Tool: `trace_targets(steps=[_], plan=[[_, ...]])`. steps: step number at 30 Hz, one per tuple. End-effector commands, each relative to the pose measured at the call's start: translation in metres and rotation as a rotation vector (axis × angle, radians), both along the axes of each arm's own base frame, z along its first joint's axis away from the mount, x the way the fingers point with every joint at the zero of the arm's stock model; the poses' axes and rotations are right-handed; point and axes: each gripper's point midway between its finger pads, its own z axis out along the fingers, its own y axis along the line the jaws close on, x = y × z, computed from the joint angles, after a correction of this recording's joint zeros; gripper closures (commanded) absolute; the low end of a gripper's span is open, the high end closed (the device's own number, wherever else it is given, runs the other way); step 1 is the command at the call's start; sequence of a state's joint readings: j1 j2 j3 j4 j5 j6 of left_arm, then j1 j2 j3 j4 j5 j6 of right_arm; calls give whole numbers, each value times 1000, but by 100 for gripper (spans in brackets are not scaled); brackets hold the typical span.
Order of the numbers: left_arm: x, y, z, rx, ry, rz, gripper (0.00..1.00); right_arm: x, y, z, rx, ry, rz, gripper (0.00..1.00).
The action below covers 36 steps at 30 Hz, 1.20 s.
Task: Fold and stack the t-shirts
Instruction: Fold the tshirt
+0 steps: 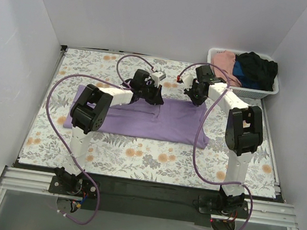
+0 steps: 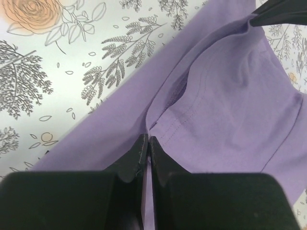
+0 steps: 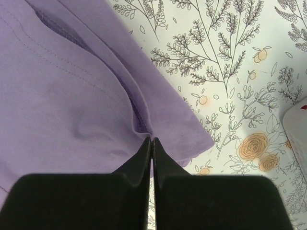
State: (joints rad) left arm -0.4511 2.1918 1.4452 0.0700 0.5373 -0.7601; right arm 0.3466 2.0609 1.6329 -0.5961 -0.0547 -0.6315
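A large lavender-purple t-shirt (image 1: 141,119) lies spread across the floral table. My left gripper (image 1: 152,93) is shut on the shirt's far edge near a sleeve seam; in the left wrist view (image 2: 147,139) its fingertips pinch a fold of purple cloth (image 2: 225,96). My right gripper (image 1: 195,97) is shut on the shirt's far right edge; in the right wrist view (image 3: 151,140) its fingertips pinch a hem fold of the purple cloth (image 3: 62,86). Pink (image 1: 225,61), blue (image 1: 244,76) and black (image 1: 260,66) shirts lie in the basket.
A white slatted basket (image 1: 259,93) stands at the far right corner of the table. The floral tablecloth (image 1: 153,158) covers the table. White walls close in the left, back and right sides. Purple cables loop from both arms.
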Motion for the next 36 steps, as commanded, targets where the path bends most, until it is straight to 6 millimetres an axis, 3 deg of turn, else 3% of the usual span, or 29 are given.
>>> trace_targets(steps=[1,7,9,11,12,16,17,20,21,24,31,35,36], plan=[[18,3,38,-7,-136,33,100,16,3,16,23,-52,-13,99],[25,5,24,28,-129,51,100,13,7,21,51,-48,-14,99],[27,5,26,34,-115,55,76,11,8,27,65,-49,-24,99],[24,7,26,40,-95,64,63,7,10,31,75,-39,-22,99],[22,10,27,41,-87,69,49,4,12,33,80,-36,-21,99],[17,19,54,-7,-106,82,32,-12,21,36,97,-2,-11,99],[16,21,73,-26,-131,86,31,-17,23,35,102,14,-7,99],[11,34,87,-40,-127,100,31,-35,34,36,123,48,3,99],[11,43,102,-52,-146,114,31,-44,38,36,127,64,11,99],[3,61,104,-47,-122,128,31,-60,48,40,155,86,17,99],[-20,111,100,-13,-18,179,28,-89,62,15,171,194,25,99],[-29,149,94,53,54,168,27,-102,62,7,174,271,15,61],[-42,158,87,76,121,150,27,-103,58,12,178,265,14,57]])
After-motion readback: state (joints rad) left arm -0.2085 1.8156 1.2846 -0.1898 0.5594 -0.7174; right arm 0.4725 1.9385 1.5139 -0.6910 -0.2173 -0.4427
